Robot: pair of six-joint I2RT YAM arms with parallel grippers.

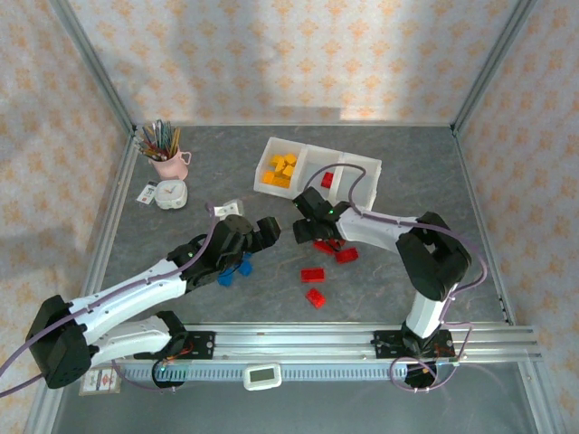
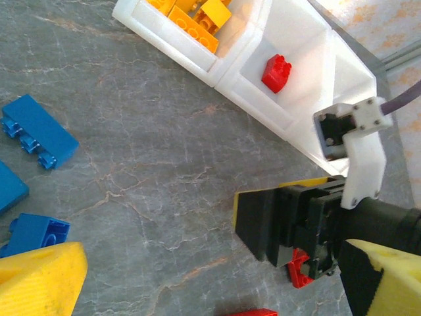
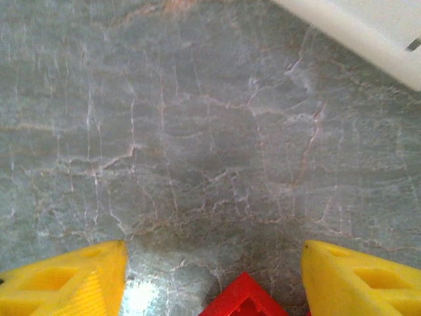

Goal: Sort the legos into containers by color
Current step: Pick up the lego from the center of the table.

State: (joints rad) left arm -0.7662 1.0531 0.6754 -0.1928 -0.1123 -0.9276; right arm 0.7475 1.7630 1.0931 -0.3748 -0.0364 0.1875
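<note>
Top external: red legos (image 1: 313, 274) lie loose on the bench (image 1: 380, 285) before the containers (image 1: 366, 163); left wrist: the left hand (image 2: 217, 276) gapes empty near blue bricks (image 2: 39, 131); right wrist: the right hand (image 3: 214, 250) stands open astride a red brick (image 3: 243, 299), probably light, rigid and slick, best pinched across its flat sides.

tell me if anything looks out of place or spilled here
Nothing spilled or damaged. The tray of containers sits skewed on the table, and red legos and blue legos lie loose outside it, unsorted.
</note>
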